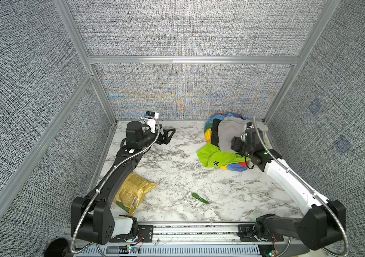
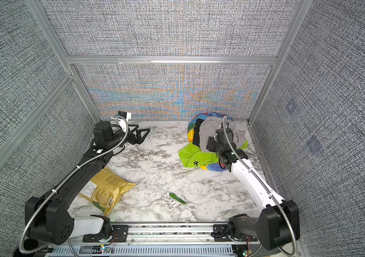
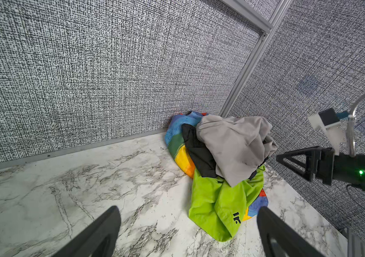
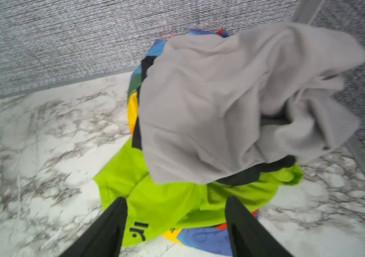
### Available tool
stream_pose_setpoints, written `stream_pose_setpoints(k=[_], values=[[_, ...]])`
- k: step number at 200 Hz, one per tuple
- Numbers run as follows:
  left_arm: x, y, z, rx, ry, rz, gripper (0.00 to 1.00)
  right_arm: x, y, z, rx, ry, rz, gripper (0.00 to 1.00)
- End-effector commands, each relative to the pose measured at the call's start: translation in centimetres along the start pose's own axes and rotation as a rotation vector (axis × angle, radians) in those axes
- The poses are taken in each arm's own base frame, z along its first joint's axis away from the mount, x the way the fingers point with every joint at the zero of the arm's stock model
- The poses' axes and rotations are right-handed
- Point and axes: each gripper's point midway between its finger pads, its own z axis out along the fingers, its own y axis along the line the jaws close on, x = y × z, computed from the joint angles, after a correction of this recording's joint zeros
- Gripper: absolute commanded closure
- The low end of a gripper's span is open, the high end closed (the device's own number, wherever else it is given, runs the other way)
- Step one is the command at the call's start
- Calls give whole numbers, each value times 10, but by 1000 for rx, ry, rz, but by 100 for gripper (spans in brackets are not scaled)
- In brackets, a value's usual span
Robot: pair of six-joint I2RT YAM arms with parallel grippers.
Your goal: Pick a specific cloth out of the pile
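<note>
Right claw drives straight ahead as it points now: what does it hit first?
Probably the grey cloth; the right claw points at its side. The lime-green cloth lies just below that line, so depth leaves it uncertain.

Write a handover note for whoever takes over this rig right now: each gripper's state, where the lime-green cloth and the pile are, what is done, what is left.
Left gripper: open, empty, at the back left, away from the pile.
Right gripper: open, empty, poised over the near edge of the lime-green cloth.
The pile sits in the back right corner of the table. The lime-green cloth lies low in it, under the grey cloth and a black one; its logo end sticks out in front.
Done: nothing grasped yet.
Left: grip the free green edge and pull it clear.
</note>
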Motion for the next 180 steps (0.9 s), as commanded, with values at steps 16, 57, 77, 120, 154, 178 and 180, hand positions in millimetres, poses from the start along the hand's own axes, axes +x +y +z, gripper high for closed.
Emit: stream_pose_setpoints(k=[16,57,77,120,154,178,180], values=[[-8,-5,-1,19,-24,27,1,33,31,6,-64,50,56,26],[-4,-15,0,81,-5,50,1,70,51,26,-84,136,94,26],[-1,-16,2,93,4,45,1,80,56,37,-86,173,123,25],[3,-20,5,105,21,46,1,101,61,66,-46,253,167,25],[4,-26,5,99,24,73,1,110,69,84,-35,282,186,25],[5,-30,6,94,29,94,1,112,73,92,-30,288,198,34],[5,-30,6,94,30,95,1,112,73,93,-30,288,199,35]])
